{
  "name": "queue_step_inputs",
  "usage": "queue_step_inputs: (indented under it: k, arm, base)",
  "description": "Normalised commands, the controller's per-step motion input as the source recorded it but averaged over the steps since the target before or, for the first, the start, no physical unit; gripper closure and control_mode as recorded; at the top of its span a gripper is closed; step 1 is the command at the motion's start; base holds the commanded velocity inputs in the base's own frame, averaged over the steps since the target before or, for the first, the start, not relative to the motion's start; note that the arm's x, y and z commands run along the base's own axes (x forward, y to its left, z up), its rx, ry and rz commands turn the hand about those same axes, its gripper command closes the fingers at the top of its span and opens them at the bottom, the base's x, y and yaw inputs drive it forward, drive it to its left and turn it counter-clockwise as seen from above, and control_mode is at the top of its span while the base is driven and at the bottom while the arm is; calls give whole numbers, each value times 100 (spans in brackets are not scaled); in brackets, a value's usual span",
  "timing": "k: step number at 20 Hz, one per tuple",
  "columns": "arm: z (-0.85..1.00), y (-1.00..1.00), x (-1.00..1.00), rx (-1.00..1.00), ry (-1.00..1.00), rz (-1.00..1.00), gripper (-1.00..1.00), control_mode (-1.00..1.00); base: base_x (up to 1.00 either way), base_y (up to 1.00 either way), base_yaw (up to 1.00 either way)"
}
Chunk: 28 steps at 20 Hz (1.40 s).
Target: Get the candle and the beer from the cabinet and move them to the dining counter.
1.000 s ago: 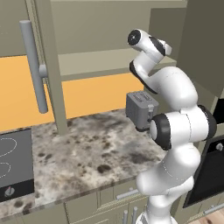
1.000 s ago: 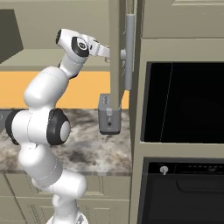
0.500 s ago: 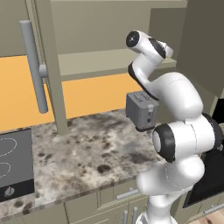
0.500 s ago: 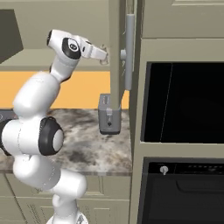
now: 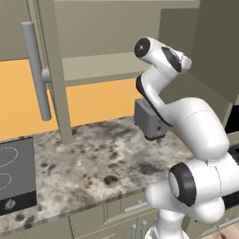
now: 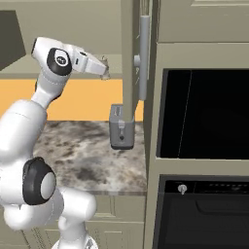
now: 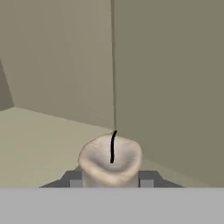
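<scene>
Candle (image 7: pixel 111 160): clamped between the closed fingers (image 7: pixel 145 178), at 6 o'clock in the hand view; wick up
Gripper (image 6: pixel 103 68): raised inside the open cabinet (image 5: pixel 116 70), at 12 o'clock above the granite counter (image 5: pixel 93 158)
Done: candle grasped
Left: carry it to the dining counter; beer not yet fetched, by my judgement

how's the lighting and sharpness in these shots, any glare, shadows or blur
Left base view: flat, even light, no glare, only soft shading on the white arm and a faint shadow under the toaster. Right base view: the oven glass is plain black with no reflection. Hand view: the candle, held between the tool tips, looks soft and slightly blurred; the cabinet walls show shading only at the corners.
</scene>
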Motion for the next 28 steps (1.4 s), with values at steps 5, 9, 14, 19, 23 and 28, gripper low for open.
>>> queue_step_inputs:
  k: [5,9,14,19,23,28]
  arm:
    - [-8,1,-100,0,0,0,100,-100]
    - [-34,16,-100,0,0,0,100,-100]
    - [-42,27,-91,-2,0,0,100,-100]
    - [-31,29,-63,-2,0,1,100,-100]
    - [-12,4,-14,0,0,0,100,-100]
    - [-8,0,-11,0,-1,0,100,-100]
  base:
    - [0,0,0]
    - [0,0,0]
    - [0,0,0]
    - [0,0,0]
    - [0,0,0]
    - [0,0,0]
